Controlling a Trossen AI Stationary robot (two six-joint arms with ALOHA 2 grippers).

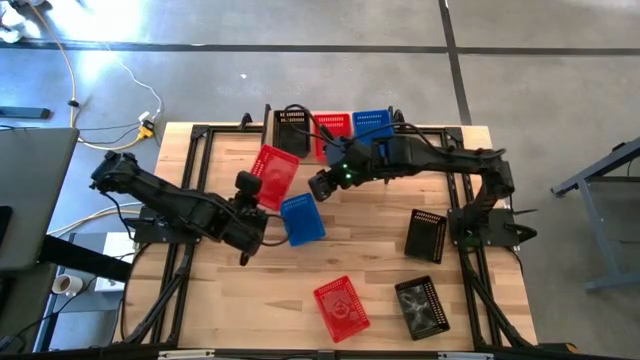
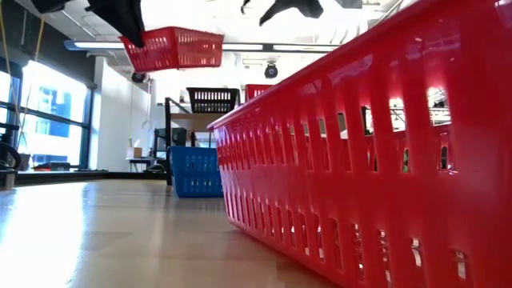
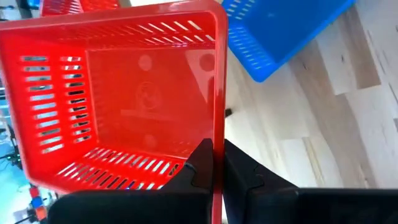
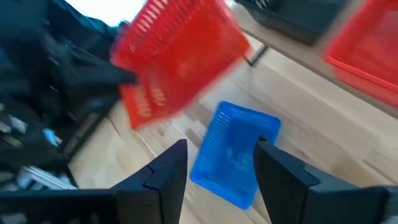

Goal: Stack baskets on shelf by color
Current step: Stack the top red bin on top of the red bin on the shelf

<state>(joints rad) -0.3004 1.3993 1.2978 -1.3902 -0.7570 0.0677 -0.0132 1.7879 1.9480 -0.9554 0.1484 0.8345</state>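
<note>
Baskets in view: three red (image 1: 273, 176), two blue (image 1: 302, 220), three black (image 1: 425, 236); one shelf (image 1: 335, 150).

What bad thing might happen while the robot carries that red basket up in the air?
1. The left claw pinches only one thin wall of the red basket, so it might slip or swing loose.
2. The open right claw hovers close by, above the blue basket; the arms might bump.
3. If dropped, the red basket could land on the blue one below.
</note>
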